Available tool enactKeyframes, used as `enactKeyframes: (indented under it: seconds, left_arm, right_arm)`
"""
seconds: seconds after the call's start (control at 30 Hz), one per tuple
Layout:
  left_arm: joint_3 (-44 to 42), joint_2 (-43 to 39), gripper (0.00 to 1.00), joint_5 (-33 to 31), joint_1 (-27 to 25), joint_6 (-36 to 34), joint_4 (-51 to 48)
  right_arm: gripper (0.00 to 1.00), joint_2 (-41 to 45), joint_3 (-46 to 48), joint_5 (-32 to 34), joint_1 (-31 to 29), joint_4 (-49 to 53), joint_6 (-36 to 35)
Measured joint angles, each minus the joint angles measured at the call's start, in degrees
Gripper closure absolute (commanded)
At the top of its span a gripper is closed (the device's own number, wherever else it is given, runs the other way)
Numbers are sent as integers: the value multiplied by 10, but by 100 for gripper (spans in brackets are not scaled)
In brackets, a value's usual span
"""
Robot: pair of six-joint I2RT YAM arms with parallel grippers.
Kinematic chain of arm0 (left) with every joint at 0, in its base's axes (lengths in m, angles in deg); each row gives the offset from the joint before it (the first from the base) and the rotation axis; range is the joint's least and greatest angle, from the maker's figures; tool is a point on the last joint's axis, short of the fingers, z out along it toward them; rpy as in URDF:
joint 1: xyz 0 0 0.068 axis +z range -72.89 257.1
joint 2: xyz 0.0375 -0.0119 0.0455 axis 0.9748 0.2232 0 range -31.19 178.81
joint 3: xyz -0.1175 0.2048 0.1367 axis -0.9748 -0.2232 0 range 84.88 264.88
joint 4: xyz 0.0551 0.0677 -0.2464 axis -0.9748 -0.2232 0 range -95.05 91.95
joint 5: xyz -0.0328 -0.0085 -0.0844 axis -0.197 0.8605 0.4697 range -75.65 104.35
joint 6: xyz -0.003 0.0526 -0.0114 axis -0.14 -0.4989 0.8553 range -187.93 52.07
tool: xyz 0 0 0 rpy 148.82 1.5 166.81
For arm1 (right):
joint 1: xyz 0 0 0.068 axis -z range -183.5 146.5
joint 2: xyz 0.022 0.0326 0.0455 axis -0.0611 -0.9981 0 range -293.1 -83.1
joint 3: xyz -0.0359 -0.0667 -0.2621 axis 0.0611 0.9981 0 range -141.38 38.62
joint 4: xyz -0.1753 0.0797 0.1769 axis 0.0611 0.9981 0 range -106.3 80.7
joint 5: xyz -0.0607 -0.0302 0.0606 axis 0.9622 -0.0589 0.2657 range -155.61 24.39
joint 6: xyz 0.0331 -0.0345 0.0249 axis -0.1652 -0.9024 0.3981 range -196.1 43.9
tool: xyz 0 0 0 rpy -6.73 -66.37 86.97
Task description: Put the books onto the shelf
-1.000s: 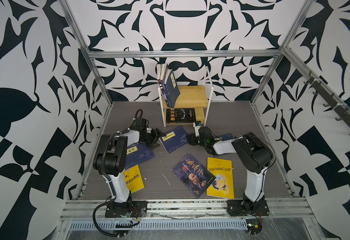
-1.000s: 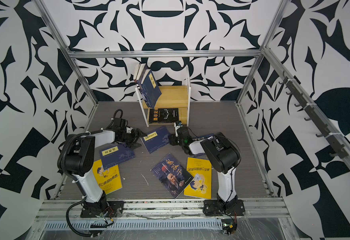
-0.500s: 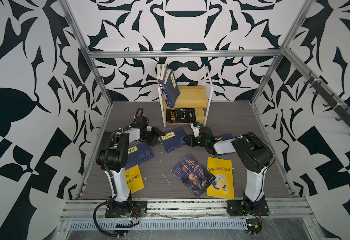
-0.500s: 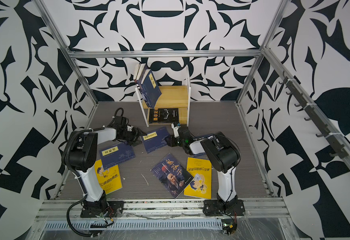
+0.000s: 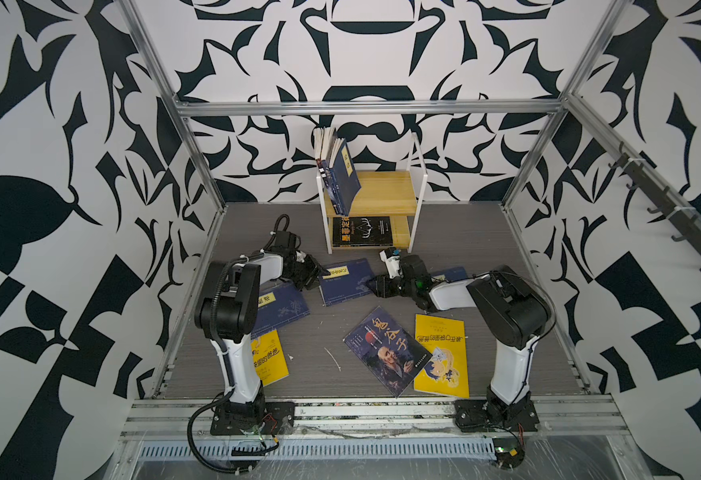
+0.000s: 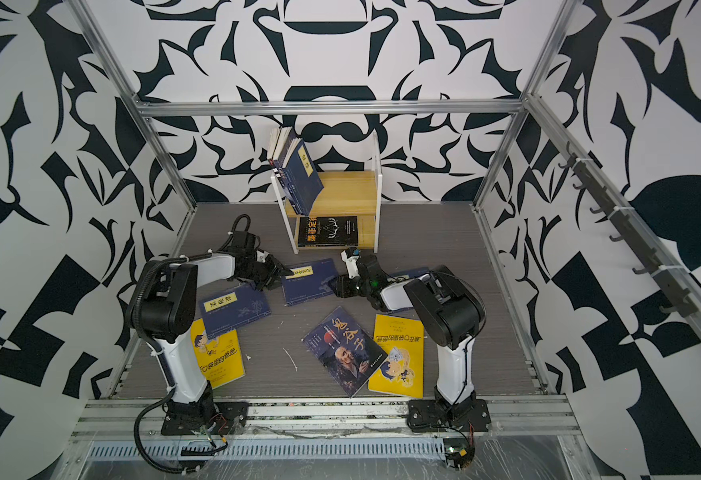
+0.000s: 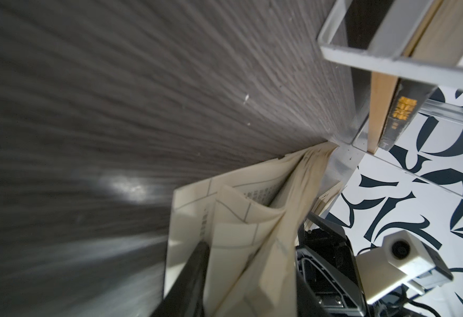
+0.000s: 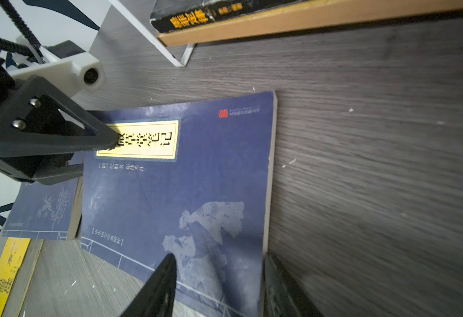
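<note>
Out past the left end effector [image 5: 318,276], toward that arm's base, a bright yellow cartoon book [image 5: 269,358] lies flat with its black title characters upside down. A navy book [image 5: 283,308] with a yellow label meets its far edge, just beside the end effector. The left arm lies low and forward over the bench [image 5: 319,328], wrist turned inward, so the end effector meets a corner of the middle navy book [image 5: 346,283]. In the right wrist view its upper finger [image 8: 98,137] rests on that book's yellow title label [image 8: 139,140] and covers the first black character; a small red seal mark [image 8: 222,113] is printed near the cover's far corner. In the left wrist view cream pages [image 7: 252,219] fan loosely between its jaws, and I cannot tell whether they pinch firmly. Beyond both end effectors stands the shelf [image 5: 386,195]: navy books [image 5: 342,176] lean on its top board, and a black book [image 5: 361,231] titled 墨菲定律 in yellow lies on the lower one. The right end effector [image 5: 371,286] faces the same middle book from the opposite side with its jaws apart, one finger [image 8: 159,285] over the cover and the other just off its edge. Its arm reaches low and inward, crossing another navy book [image 5: 452,274]. Nearer that arm's base a dark portrait book [image 5: 386,351] lettered 鬼谷子 lies with a corner over a second yellow cartoon book [image 5: 442,357].
</note>
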Motion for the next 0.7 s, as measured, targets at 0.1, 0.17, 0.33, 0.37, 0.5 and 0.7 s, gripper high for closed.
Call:
enactKeyframes:
  seconds: [0.1,0.17,0.33,0.37,0.5,0.7]
  left_arm:
    - [7,0,78,0,-1,-4,-7]
    - [12,0,88,2,-2,-8,-10]
    - [12,-4,96,9,-11,-9,-21]
    - [12,-7,97,10,-12,-9,-24]
    - [12,-24,100,21,-17,-7,-31]
    - [12,-39,100,30,-20,-5,-31]
  right_arm:
    - [46,0,0,0,0,2,-2]
    - [43,5,0,1,0,10,-8]
    - [40,43,1,16,-2,69,-51]
    - [40,56,3,22,-3,79,-64]
    - [36,115,21,55,-17,112,-121]
    - [33,196,33,127,-61,162,-237]
